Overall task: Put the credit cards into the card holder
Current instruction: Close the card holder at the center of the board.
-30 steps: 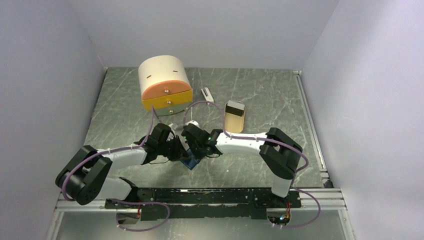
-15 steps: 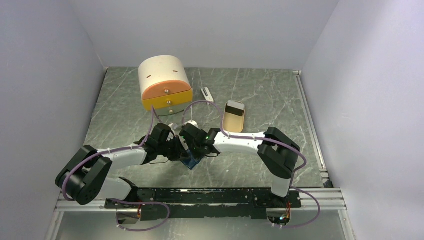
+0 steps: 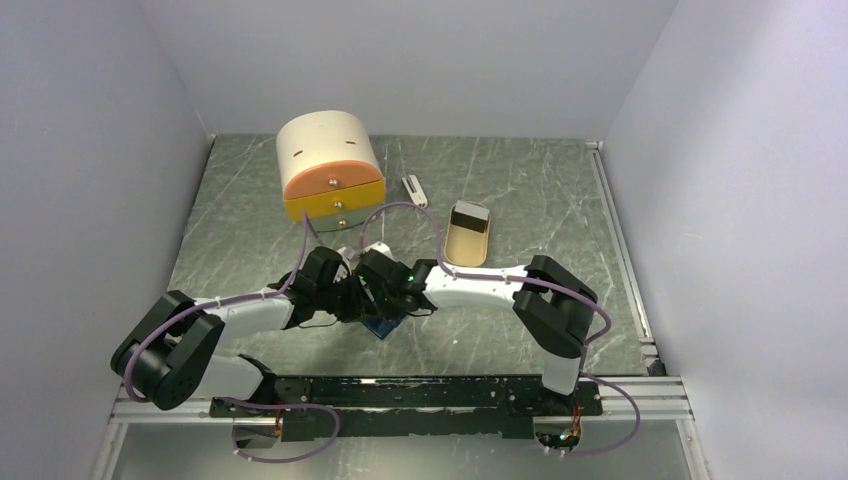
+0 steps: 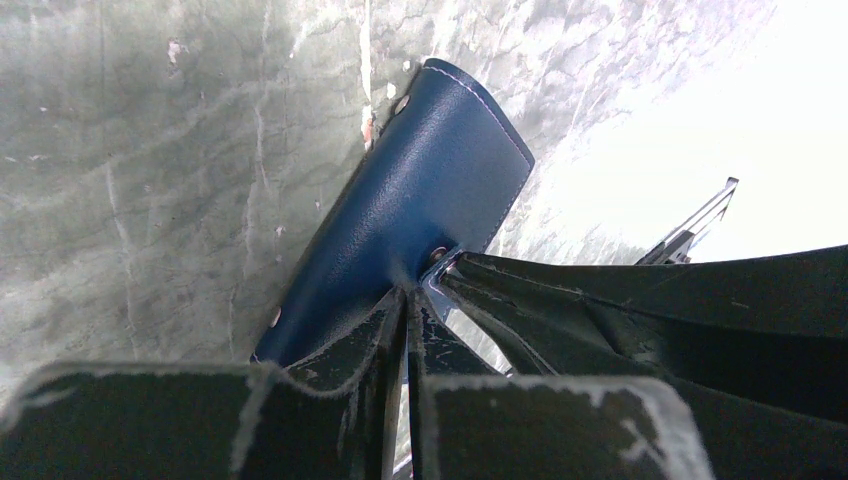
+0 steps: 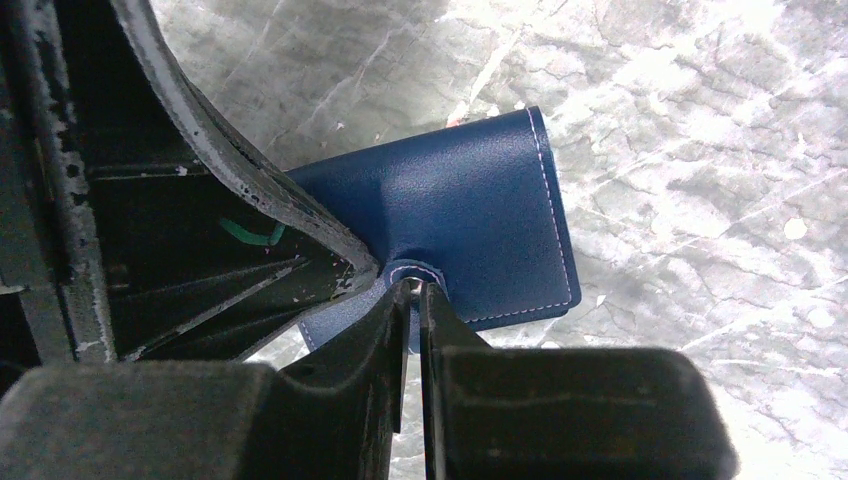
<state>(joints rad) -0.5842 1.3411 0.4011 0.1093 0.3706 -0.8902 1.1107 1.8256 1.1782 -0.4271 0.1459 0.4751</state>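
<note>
The navy card holder (image 3: 381,324) lies low over the table at the front centre, held between both grippers. My left gripper (image 4: 414,292) is shut on one edge of it, with the navy leather (image 4: 430,190) stretching away from its tips. My right gripper (image 5: 412,285) is shut on the small snap tab, and the stitched navy flap (image 5: 470,225) lies beyond it. In the top view the two grippers meet tip to tip, the left gripper (image 3: 352,300) beside the right gripper (image 3: 374,300). I see no credit cards in any view.
A round wooden box (image 3: 330,170) with an orange and a yellow drawer stands at the back left. A small white bar (image 3: 413,187) lies behind the tan tin (image 3: 468,232). Grey walls close in left, right and back.
My right arm has shifted slightly left, toward the left gripper. The card holder stays held between both grippers.
</note>
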